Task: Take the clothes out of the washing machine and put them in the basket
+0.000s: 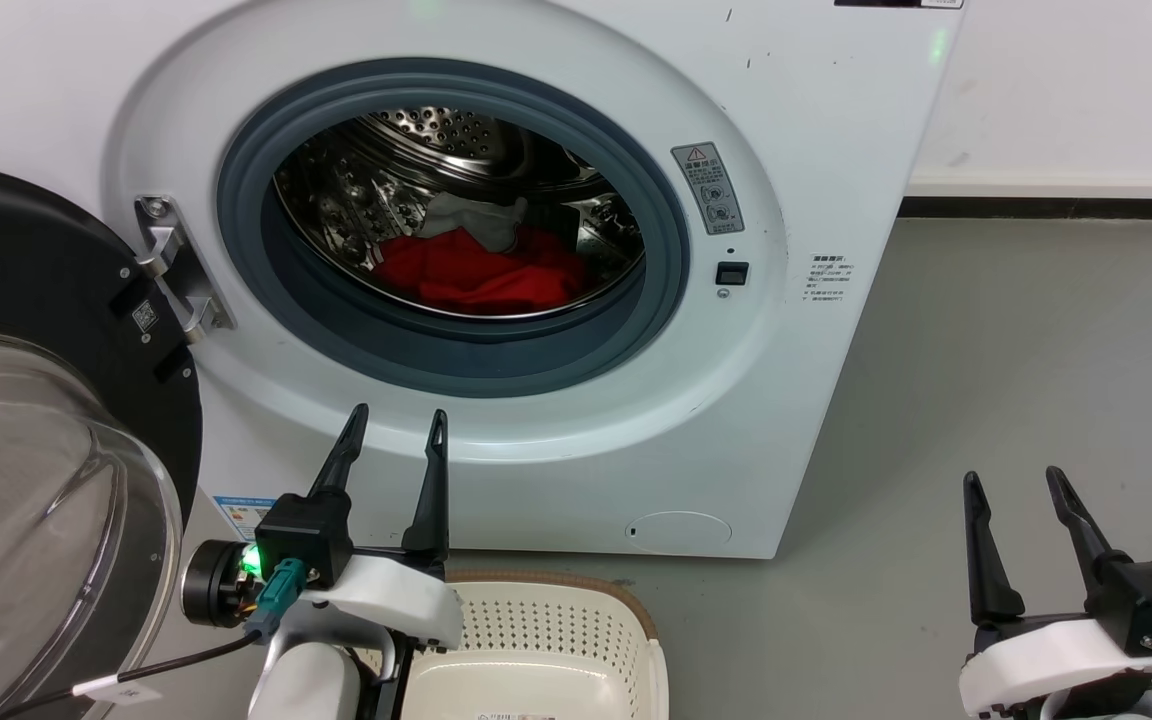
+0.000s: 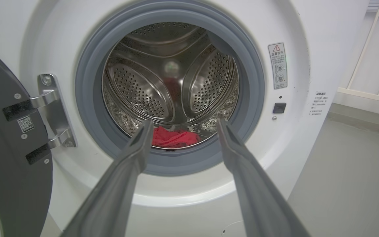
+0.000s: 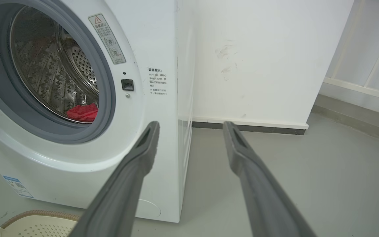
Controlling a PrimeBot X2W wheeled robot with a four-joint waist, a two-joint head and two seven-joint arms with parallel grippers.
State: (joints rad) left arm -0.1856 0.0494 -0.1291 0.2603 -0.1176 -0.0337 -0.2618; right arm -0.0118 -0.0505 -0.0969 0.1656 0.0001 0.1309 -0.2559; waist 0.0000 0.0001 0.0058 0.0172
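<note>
Our jaws stand spread wide on both arms, with nothing between them. The left gripper [image 1: 400, 412] points its fingers up at the lower lip of the washing machine [image 1: 836, 150], just below the grey door seal [image 1: 666, 250]. In its wrist view the open drum [image 2: 173, 72] sits straight ahead, framed between the two fingers. We judge that this explains the wide spread: the arm is lined up to go through the porthole and close on loose cloth.

The clothes [image 1: 456, 260] lie beyond the fingertips, at the bottom of the drum: a crumpled red garment [image 1: 496, 285] with a pale grey-white piece [image 1: 476, 222] resting on its far side. Nothing has been lifted out yet.

The door [image 1: 36, 280] is swung fully aside, to the left of the left jaws, so the way in is free. The basket [image 1: 536, 630] sits on the floor just behind and beneath the left gripper, close against the machine's front. That puts the drop point right under the path back from the drum.

The right gripper [image 1: 1012, 475] hangs well off to the right of the machine, over the grey floor [image 1: 986, 350], its fingers aimed past the machine's corner. We take it to be standing by, out of the left arm's way.
</note>
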